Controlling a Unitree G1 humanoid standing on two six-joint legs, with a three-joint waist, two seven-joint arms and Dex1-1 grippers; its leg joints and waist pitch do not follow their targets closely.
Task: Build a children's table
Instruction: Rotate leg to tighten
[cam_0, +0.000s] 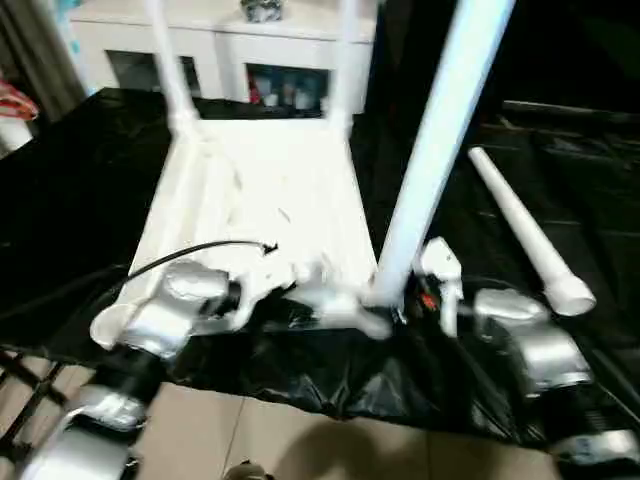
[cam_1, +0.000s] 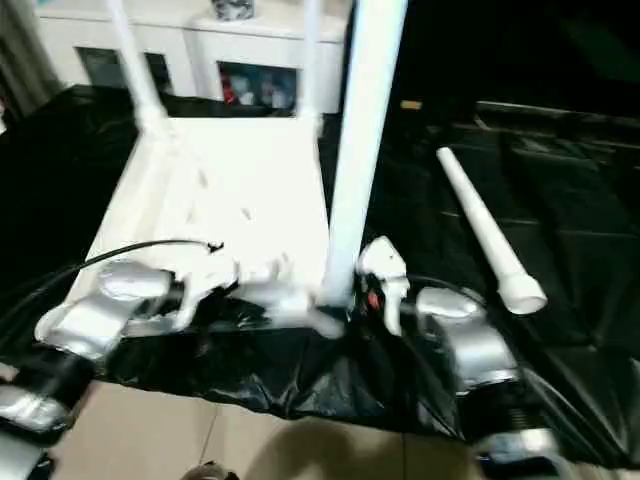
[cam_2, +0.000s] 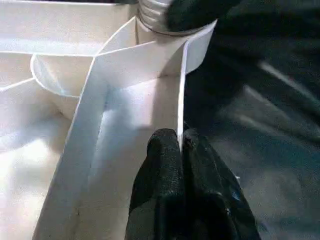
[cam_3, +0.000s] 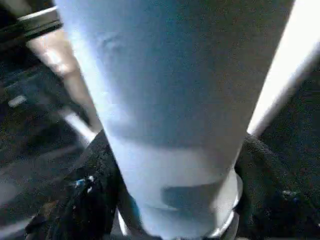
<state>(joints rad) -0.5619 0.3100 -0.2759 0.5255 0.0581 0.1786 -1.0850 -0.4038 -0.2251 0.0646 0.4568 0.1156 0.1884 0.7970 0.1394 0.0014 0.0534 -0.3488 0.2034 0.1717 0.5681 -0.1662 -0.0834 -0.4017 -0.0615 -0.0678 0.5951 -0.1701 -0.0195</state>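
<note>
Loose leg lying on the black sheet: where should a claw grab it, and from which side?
Grip the loose leg mid-shaft, coming from above with the fingers across it. It lies flat and apart from the tabletop, round and tapered, so the middle is open; the wider collared end looks bulkier.

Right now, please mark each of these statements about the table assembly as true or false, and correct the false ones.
1. The table top lies upside down on black sheeting. True.
2. All four legs are fitted. False: one loose leg lies on the sheeting, apart from the top.
3. The left gripper pinches the top's thin rim. True.
4. The right gripper is at the loose leg. False: its fingers stand either side of the near upright leg.
5. Two legs stand at the far corners. True.
</note>
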